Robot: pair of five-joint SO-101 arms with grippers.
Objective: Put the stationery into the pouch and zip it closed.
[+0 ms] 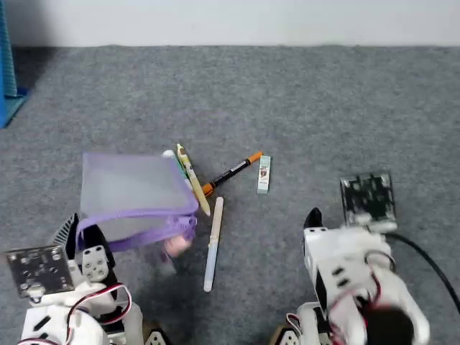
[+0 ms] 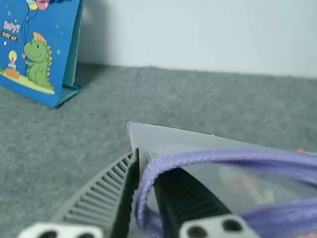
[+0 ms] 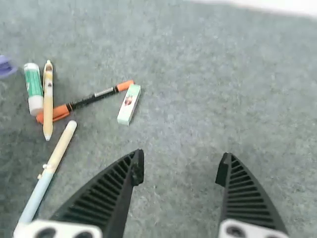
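Note:
A translucent purple pouch [image 1: 133, 198] lies left of centre, its zipper edge [image 2: 208, 158] lifted. My left gripper [image 2: 143, 166] is shut on that edge at the pouch's near left corner [image 1: 77, 233]. Right of the pouch lie a yellow pen [image 1: 192, 180], an orange-and-black pen [image 1: 230, 172], a small eraser [image 1: 264, 175] and a long pastel pen [image 1: 213, 243]. In the right wrist view these show as the yellow pen [image 3: 47, 99], orange pen [image 3: 84, 101], eraser [image 3: 129, 103] and pastel pen [image 3: 49, 161], beside a green-and-white stick [image 3: 32, 88]. My right gripper [image 3: 182, 163] hangs open over bare carpet, nearer me than the eraser [image 1: 313, 218].
Grey carpet [image 1: 345, 108] covers the table. A blue gift bag [image 2: 42, 47] stands at the far left edge [image 1: 7, 65]. A white wall runs along the back. Something pink [image 1: 175, 244] shows at the pouch's near edge.

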